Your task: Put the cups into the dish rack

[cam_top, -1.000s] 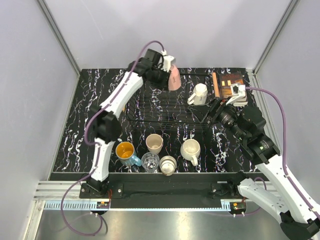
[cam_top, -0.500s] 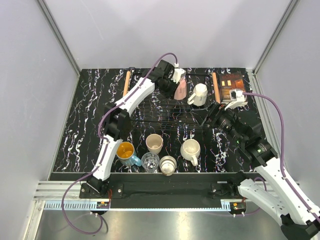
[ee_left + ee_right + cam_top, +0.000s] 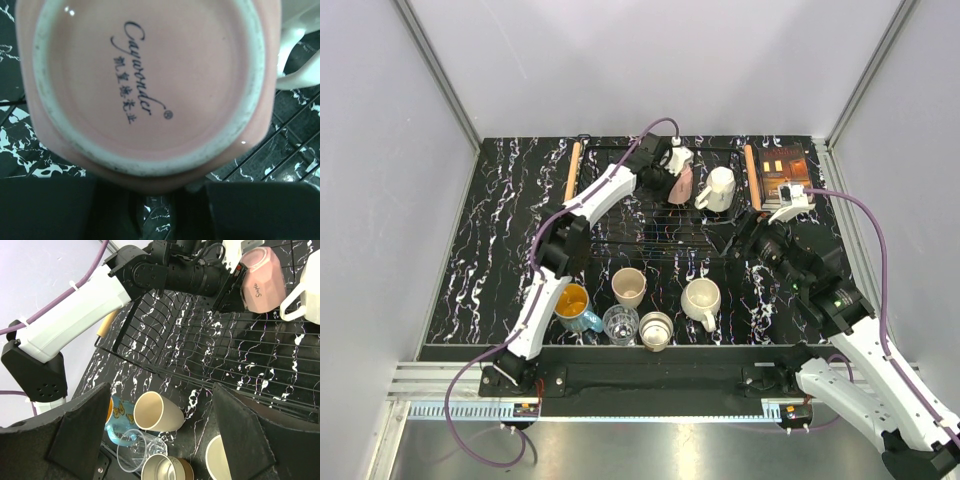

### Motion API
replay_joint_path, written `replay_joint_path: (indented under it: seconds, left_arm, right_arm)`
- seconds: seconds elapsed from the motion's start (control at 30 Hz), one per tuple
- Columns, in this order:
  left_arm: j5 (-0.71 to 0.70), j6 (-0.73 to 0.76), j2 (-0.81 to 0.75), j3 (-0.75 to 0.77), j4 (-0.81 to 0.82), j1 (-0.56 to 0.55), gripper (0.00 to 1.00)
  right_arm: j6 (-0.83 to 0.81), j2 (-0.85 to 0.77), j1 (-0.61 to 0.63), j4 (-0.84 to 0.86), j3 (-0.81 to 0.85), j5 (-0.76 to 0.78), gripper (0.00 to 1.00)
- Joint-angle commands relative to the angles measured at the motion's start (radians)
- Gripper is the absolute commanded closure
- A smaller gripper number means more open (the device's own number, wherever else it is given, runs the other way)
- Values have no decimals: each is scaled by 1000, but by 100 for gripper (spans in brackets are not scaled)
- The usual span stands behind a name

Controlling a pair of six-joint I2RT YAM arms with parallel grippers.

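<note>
The dish rack [image 3: 640,235] is black wire with wooden rod handles [image 3: 572,170]. My left gripper [image 3: 672,180] is shut on the pink mug [image 3: 682,184] and holds it base-up at the rack's back, beside a white mug [image 3: 718,188] in the rack. In the left wrist view the pink mug's base [image 3: 145,80] fills the frame above the gripper [image 3: 165,197]. My right gripper [image 3: 745,236] is open and empty over the rack's front right; its wrist view [image 3: 165,440] shows the pink mug [image 3: 262,280]. In front of the rack stand a blue mug [image 3: 572,305], cream cup [image 3: 629,287], glass tumbler [image 3: 620,325], another cup [image 3: 656,330] and white mug [image 3: 701,302].
An orange-brown book [image 3: 782,172] lies right of the rack at the back. The left arm reaches across the rack's left half. Grey walls close in both sides and the back. The black marbled tabletop [image 3: 500,250] lies left of the rack.
My left gripper has carried the pink mug right and down to beside the white mug. The right arm has shifted slightly.
</note>
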Motion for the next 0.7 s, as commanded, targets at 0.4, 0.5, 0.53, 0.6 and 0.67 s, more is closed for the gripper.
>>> replay_joint_path:
  seconds: [0.4,0.5,0.53,0.6,0.67]
  left_arm:
    - [4,45,-29,-33,126,-43,93]
    - [1,49,-34,-48,126,-46,74]
    - [-1,52,-35,-51,126,-48,68]
    - [-7,63,-41,-59,126,-49,47]
    - [-24,61,-48,-63,124,-51,31]
  right_arm:
    - [-7,-15,-1,-2,-5,31,10]
    - [-7,-24,-1,-10,-5,33,9]
    - [-6,-24,-1,-11,-5,33,9]
    - [-6,-29,-1,-16,-5,34,9]
    - [-7,-30,-1,-22,-5,37,9]
